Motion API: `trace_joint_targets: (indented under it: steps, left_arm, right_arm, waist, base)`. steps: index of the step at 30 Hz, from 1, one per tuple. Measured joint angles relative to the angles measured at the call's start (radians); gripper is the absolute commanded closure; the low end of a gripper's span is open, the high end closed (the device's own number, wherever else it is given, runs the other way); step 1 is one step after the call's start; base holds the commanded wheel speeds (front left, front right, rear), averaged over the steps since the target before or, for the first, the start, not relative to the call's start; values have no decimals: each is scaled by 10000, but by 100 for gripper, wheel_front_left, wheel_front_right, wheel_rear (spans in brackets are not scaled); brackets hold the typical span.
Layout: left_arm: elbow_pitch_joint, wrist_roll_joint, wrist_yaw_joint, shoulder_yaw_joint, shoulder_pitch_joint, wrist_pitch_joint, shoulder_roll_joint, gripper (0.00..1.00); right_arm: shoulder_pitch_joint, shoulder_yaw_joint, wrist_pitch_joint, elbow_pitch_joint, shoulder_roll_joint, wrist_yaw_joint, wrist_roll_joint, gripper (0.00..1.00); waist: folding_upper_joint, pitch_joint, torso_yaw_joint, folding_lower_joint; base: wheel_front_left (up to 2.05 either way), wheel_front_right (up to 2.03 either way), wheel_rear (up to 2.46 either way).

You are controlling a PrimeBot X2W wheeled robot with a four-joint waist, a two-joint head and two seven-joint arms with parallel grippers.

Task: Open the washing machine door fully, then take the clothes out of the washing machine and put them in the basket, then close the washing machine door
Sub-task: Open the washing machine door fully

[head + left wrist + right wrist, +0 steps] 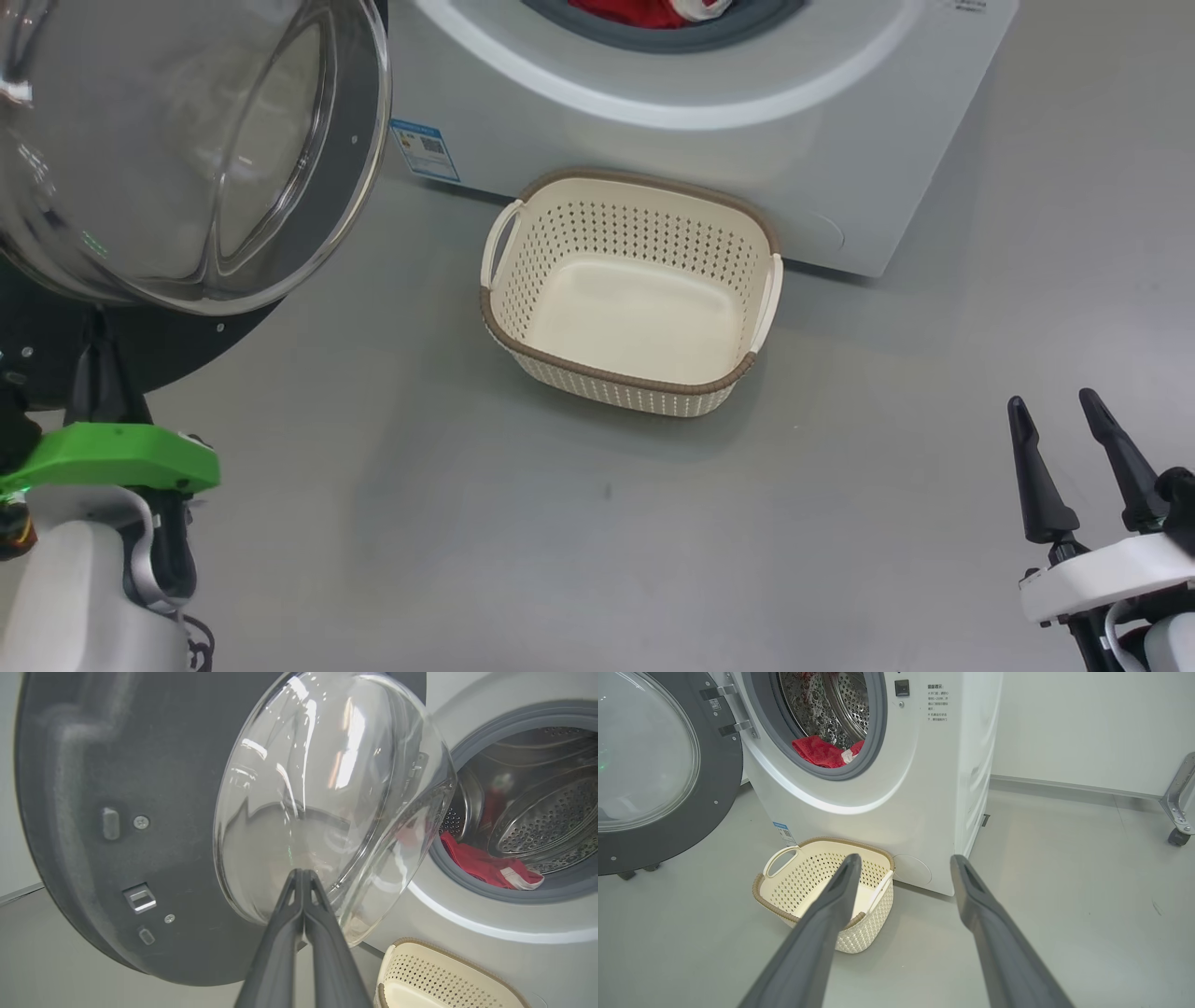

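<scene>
My left pincer (302,873) is pressed fully shut with nothing between its fingers. Its tips point at the bulging glass of the door (117,812); whether they touch it I cannot tell. My right pincer (1053,399) stands wide open and empty at four o'clock in the head view, well apart from everything.

The door hangs swung out at ten o'clock, and the washing machine (653,140) is at twelve. The clothes (822,751) lie in a red heap at the front lip of the drum (840,704), just behind the grey seal (881,728). I judge them soft, light and floppy, likely to drape and catch on that seal. I would pinch a raised fold on top of the heap rather than a thin edge.

The basket (644,179) sits on the floor (597,523) just beside the machine's front, under the opening, and holds nothing.
</scene>
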Motion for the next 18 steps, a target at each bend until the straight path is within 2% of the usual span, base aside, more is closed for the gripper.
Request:
trace_joint_targets:
  steps: [8, 18]
  left_arm:
    - [-324, 245, -247, -543, 918, 0, -222, 100]
    - [-894, 476, -341, -940, 2012, 0, -326, 100]
  right_arm:
    - [2, 186, -21, 278, 359, 2, 0, 0]
    - [15, 219, -88, 359, 514, -13, -2, 0]
  waist:
    - [0, -795, -522, 0]
    - [0, -1507, -1443, 0]
  base:
    - [0, 0, 0]
    - [0, 0, 0]
